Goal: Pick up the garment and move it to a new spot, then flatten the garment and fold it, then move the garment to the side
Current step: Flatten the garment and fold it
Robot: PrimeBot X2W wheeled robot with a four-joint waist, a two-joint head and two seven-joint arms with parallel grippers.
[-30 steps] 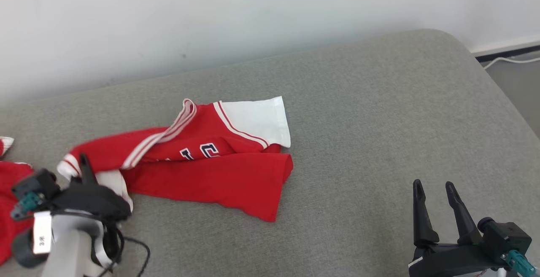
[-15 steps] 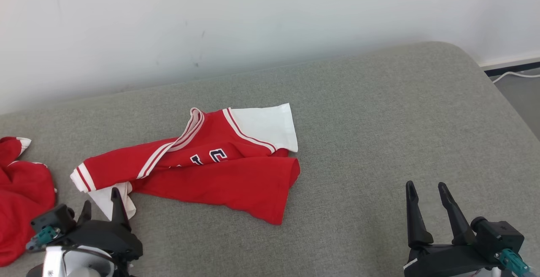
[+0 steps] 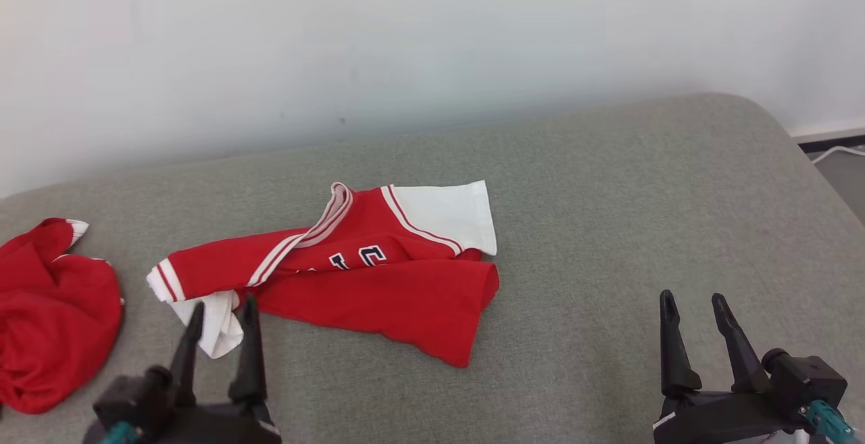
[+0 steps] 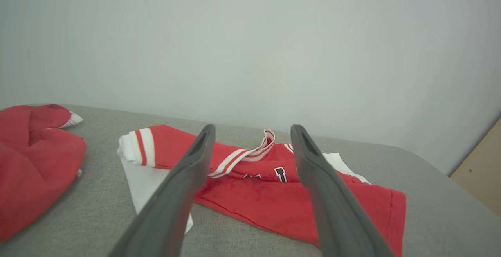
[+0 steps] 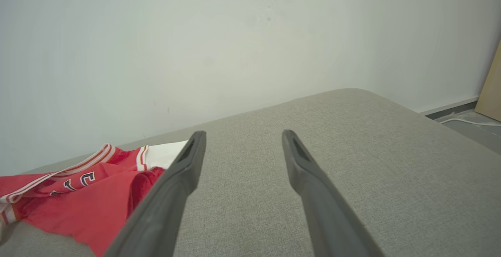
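Note:
The garment (image 3: 378, 288) is a red jersey with white sleeves and dark letters. It lies loosely folded on the grey cushion (image 3: 608, 214), a white sleeve sticking out at its left end. My left gripper (image 3: 224, 303) is open just in front of that sleeve, with nothing between its fingers. In the left wrist view the garment (image 4: 274, 202) lies beyond the open left gripper (image 4: 253, 128). My right gripper (image 3: 693, 295) stands open over bare cushion, well to the right of the garment. The right wrist view has the right gripper (image 5: 243, 133) open and the garment (image 5: 90, 206) at lower left.
A second red cloth (image 3: 54, 322) lies bunched at the cushion's left end, also in the left wrist view (image 4: 31, 163). A pale wall runs behind the cushion. Off its rounded right end lie floor and a white cable (image 3: 838, 153). A wooden panel (image 5: 494, 88) stands at far right.
My left gripper has opened, let go of the garment's left sleeve end and drawn back toward the bottom edge. The head camera has shifted. The right gripper has kept its place.

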